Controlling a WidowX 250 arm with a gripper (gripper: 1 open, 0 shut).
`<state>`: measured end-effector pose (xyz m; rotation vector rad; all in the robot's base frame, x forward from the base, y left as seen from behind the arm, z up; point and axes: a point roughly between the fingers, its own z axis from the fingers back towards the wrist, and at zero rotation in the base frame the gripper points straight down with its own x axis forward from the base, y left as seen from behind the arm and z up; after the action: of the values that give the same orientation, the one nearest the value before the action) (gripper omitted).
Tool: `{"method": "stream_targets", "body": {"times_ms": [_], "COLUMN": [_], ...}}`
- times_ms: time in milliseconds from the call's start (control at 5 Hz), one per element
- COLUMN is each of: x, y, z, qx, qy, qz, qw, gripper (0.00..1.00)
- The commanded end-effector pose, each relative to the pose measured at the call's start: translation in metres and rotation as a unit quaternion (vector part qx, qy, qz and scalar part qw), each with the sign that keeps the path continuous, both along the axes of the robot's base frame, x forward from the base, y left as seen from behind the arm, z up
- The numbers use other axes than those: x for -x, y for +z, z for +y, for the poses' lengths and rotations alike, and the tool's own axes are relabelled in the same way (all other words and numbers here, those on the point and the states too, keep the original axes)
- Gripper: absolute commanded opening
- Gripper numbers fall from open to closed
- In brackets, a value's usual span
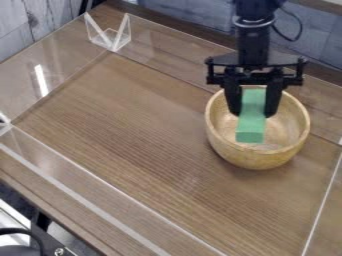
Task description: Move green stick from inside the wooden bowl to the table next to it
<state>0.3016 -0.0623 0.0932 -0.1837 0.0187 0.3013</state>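
Observation:
The green stick hangs upright between the black fingers of my gripper, which is shut on its upper part. Its lower end reaches down over the inside of the wooden bowl, a little left of the bowl's middle. The bowl sits on the table at the right side. The arm comes down from the top of the view, pointing almost straight down.
Low clear acrylic walls edge the tabletop. A small clear stand sits at the back left. Bare wood stretches to the left of and in front of the bowl. The bowl lies close to the right wall.

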Motion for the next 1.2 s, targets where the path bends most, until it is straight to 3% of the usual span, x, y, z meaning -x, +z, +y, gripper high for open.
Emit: {"method": "stream_targets", "body": {"times_ms": [0,200,600,1000], "x": [0.003,0.009,0.001,-0.003], "y": [0.018,0.013,0.023,0.003], "z": [0.005,0.01,0.026,0.037], "qx": [0.006,0.007,0.005,0.005], "qy": [-0.002,-0.004,0.015,-0.026], "qz": [-0.04,-0.041,-0.041,-0.039], "qw": [0.9992,0.9991,0.999,0.9989], "gripper": [0.0,0.0,0.0,0.0]}}
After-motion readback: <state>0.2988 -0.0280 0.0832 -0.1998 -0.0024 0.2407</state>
